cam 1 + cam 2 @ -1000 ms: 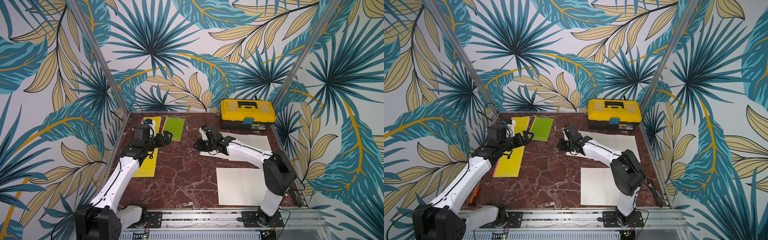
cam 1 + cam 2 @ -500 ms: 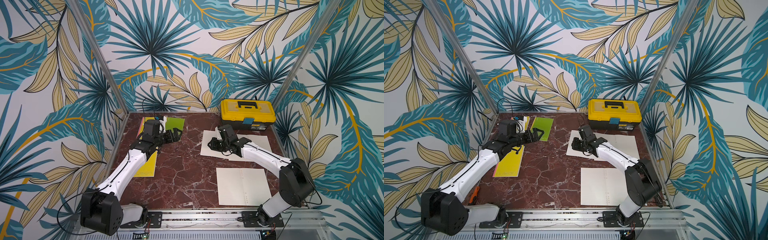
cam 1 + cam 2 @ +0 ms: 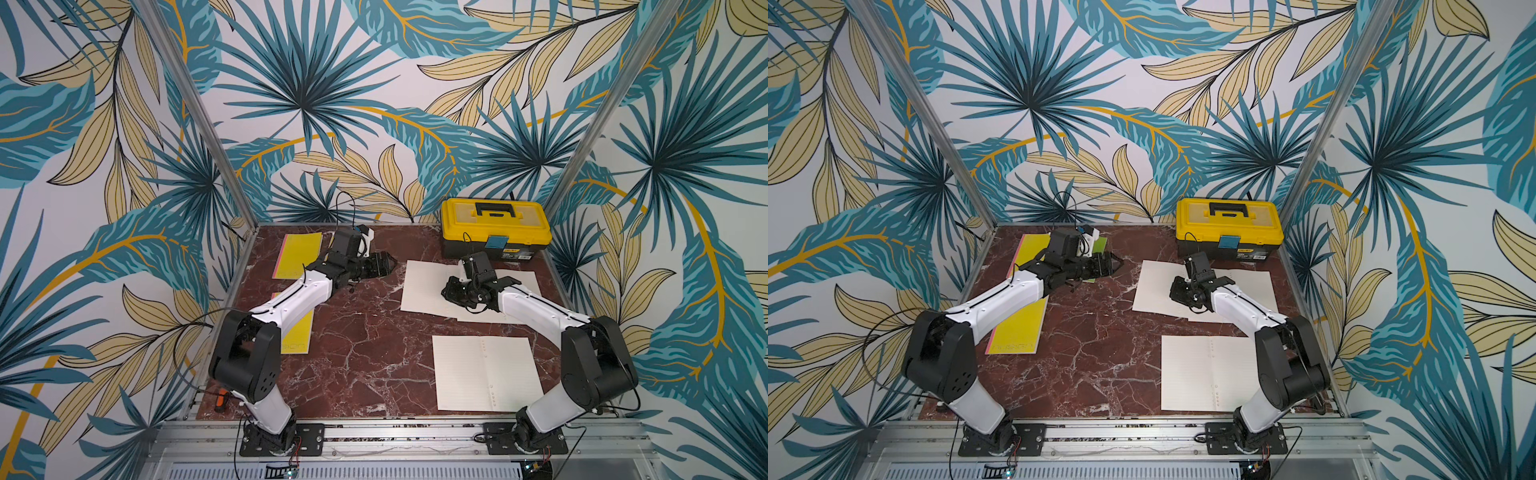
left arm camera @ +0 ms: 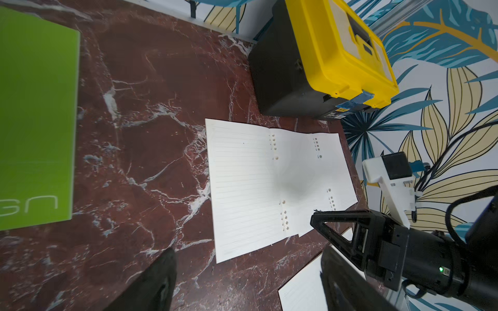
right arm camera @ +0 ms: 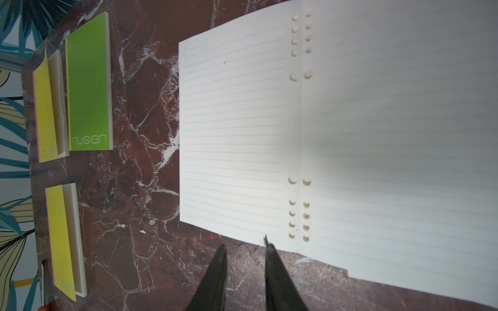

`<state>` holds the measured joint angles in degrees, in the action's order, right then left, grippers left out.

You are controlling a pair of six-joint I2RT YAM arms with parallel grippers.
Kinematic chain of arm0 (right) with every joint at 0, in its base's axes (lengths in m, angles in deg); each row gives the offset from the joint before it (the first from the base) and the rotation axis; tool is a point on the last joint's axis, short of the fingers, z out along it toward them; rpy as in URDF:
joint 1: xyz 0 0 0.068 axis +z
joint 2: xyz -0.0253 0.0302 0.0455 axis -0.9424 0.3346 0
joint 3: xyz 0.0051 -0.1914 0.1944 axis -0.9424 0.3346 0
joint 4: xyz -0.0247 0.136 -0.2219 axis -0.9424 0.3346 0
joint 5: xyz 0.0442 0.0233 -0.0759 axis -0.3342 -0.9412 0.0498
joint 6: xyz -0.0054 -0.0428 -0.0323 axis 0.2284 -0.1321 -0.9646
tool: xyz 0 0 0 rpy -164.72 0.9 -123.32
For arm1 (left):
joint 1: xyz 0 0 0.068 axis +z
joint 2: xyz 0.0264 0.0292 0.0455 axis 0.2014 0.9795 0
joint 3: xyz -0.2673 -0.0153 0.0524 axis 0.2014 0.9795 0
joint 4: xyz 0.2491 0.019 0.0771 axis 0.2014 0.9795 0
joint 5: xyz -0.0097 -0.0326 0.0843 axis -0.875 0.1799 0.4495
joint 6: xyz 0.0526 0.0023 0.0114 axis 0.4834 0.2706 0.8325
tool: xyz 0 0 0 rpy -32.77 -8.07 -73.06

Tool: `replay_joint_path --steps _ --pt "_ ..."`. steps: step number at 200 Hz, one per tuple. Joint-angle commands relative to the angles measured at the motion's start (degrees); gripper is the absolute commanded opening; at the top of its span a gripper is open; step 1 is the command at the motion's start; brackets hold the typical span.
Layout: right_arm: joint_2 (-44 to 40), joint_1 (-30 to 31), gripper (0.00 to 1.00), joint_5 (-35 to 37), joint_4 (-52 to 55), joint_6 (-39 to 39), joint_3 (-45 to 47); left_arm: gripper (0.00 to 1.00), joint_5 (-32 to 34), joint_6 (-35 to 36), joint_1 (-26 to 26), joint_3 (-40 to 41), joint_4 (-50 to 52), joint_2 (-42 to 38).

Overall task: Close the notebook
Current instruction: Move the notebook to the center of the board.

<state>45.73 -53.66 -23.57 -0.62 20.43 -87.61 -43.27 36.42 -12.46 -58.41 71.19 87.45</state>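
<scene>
Right wrist, notebook (image 5: 242,121) open, right tool (image 5: 244,246) parted

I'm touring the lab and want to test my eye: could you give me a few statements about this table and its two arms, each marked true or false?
1. The yellow toolbox is shut. True.
2. Two notebooks lie open with lined pages up. True: the rear open notebook and the front open notebook.
3. The right gripper is clamped on a page. False: its jaws are slightly apart and empty, at the rear open notebook's edge.
4. The green notebook lies open. False: it is closed, cover up.
5. The left gripper holds a yellow notebook. False: it is open and empty.
</scene>
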Motion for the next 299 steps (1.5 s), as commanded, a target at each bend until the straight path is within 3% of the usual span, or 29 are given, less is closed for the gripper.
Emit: replay_joint_path --steps 1,54,115,236,299 --pt "3.0 -2.1 0.25 -2.6 -0.3 -1.3 0.7 0.82 -2.5 -1.5 -1.2 -3.6 -2.3 4.5" --pt "9.0 -5.4 0.22 -5.4 -0.9 -2.1 -2.6 0.77 -4.3 -2.8 -3.0 -11.8 -2.3 15.4" --pt "14.9 -7.1 0.2 -8.9 -3.0 -2.1 -6.0 0.71 -6.8 -3.6 -3.1 -15.3 -3.2 21.9" --pt "20.9 -8.3 0.19 -8.6 -0.2 -2.9 -11.3 0.68 -7.0 -2.5 -3.3 -19.6 0.2 26.8" --pt "22.9 -8.4 0.18 -10.5 2.0 -3.3 -12.3 0.69 -4.0 -1.4 -3.2 -20.0 3.4 27.6"
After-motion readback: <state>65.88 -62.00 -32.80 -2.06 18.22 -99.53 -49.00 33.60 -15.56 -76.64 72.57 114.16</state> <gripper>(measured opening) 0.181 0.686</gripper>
